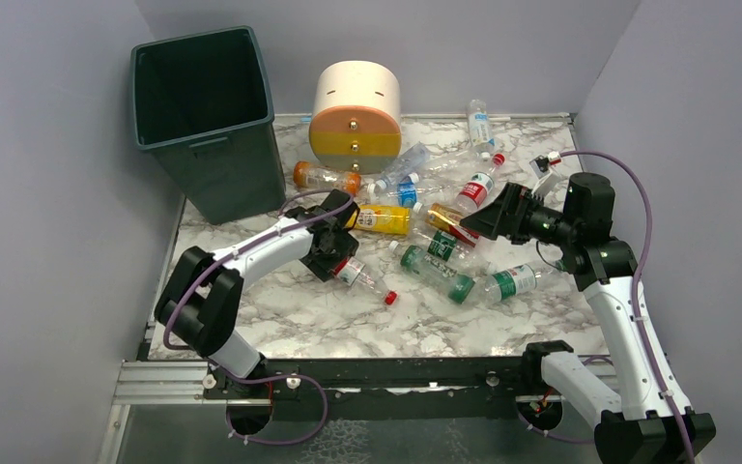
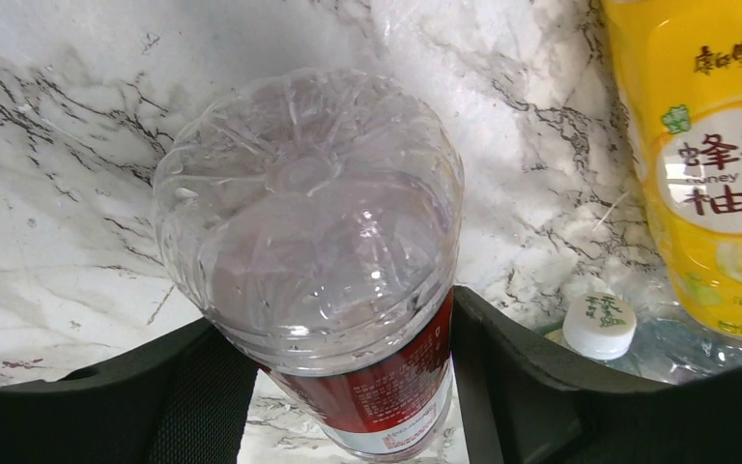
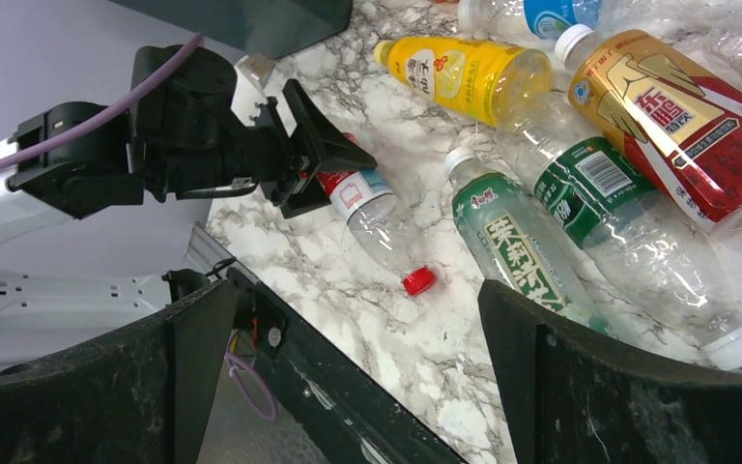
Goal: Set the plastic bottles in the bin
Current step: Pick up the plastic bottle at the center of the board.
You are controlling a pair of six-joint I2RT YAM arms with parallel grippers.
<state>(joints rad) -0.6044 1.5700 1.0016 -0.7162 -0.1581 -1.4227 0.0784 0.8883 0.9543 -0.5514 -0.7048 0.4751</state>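
Observation:
A clear plastic bottle with a red label point(image 1: 360, 275) and red cap lies on the marble table in front of the left arm. My left gripper point(image 1: 333, 251) is shut on its body; in the left wrist view the bottle point(image 2: 309, 222) fills the gap and both black fingers point(image 2: 522, 387) press its sides. Several more plastic bottles lie in the middle: a yellow one point(image 1: 384, 219), an orange one point(image 1: 324, 177), green-labelled ones point(image 1: 435, 269). My right gripper point(image 1: 478, 220) hovers open above them, holding nothing. The dark green bin point(image 1: 227, 174) stands at the back left.
A round cream, orange and yellow drawer unit point(image 1: 355, 116) stands at the back centre, right of the bin. A white-capped bottle point(image 2: 599, 326) lies just right of my left fingers, beside the yellow bottle point(image 2: 725, 164). Grey walls enclose the table point(image 1: 280, 314) on three sides.

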